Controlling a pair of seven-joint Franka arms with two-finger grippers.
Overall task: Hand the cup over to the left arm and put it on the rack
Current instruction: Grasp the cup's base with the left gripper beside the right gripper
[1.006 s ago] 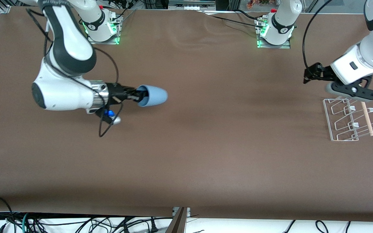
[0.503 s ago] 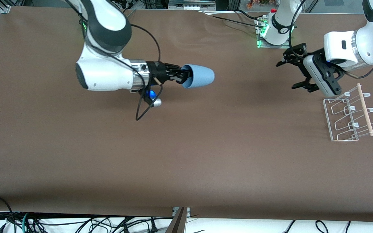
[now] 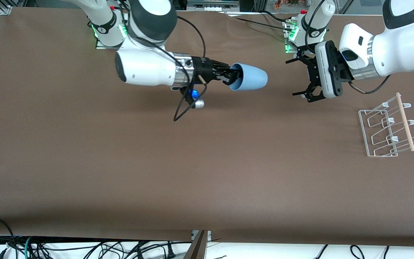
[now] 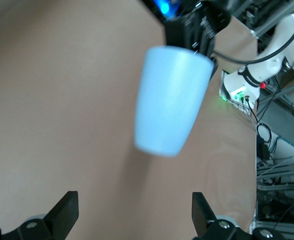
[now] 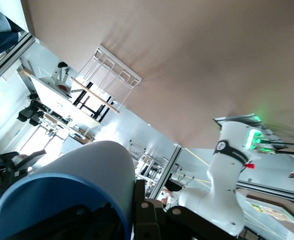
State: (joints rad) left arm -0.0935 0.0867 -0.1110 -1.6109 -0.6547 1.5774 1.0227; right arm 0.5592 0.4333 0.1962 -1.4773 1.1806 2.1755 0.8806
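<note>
My right gripper [image 3: 233, 77] is shut on the rim of the light-blue cup [image 3: 249, 77], one finger inside and one outside. It holds the cup on its side in the air over the table, base toward the left arm. The left gripper [image 3: 296, 77] is open and empty, level with the cup and facing its base across a short gap. In the left wrist view the cup [image 4: 171, 100] hangs between and ahead of the spread fingers [image 4: 67, 214]. In the right wrist view the cup [image 5: 82, 185] fills the near corner. The white wire rack [image 3: 386, 129] stands at the left arm's end.
The rack, with its wooden rod [image 3: 405, 122], also shows in the right wrist view [image 5: 114, 80]. Both arm bases [image 3: 306, 34] stand along the table edge farthest from the front camera. A thin wire loop [image 3: 185, 104] hangs under the right wrist.
The right arm has carried the cup toward the left arm's end of the table. The left gripper has swung away from over the rack and turned to face the cup.
</note>
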